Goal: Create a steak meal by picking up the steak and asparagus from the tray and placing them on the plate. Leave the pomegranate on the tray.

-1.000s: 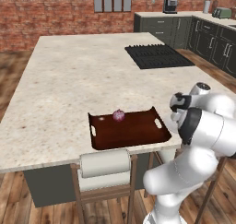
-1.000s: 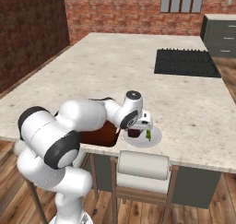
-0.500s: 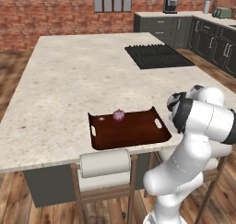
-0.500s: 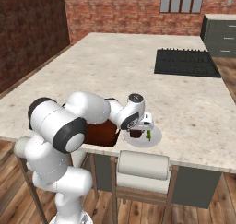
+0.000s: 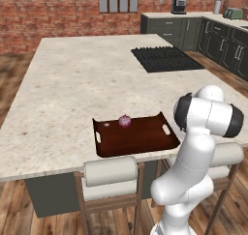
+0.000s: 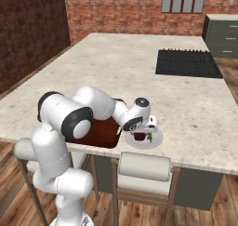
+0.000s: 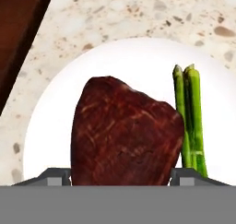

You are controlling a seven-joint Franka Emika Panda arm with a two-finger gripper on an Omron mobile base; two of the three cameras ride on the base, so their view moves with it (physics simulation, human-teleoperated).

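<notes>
The dark maroon steak (image 7: pixel 123 135) sits low over the white plate (image 7: pixel 124 57), held between my two fingertips (image 7: pixel 56 174); my gripper (image 7: pixel 120 176) is shut on it. Thin green asparagus (image 7: pixel 190 114) lies on the plate just right of the steak. From the right base view, my gripper (image 6: pixel 141 133) hangs over the plate (image 6: pixel 157 139) with the steak (image 6: pixel 139 137) and the asparagus (image 6: pixel 150 136) under it. The pinkish pomegranate (image 5: pixel 124 121) rests at the far edge of the reddish-brown tray (image 5: pixel 140 138). My arm hides the plate in the left base view.
The plate lies on the speckled counter close to its front edge, just right of the tray (image 6: pixel 100 133). A black cooktop (image 5: pixel 164 58) is set into the far right of the island. Two padded stools (image 5: pixel 109 171) stand below the front edge.
My elbow has swung while the hand stayed over the plate, sinking slightly with the steak. The tray and pomegranate have not moved.
</notes>
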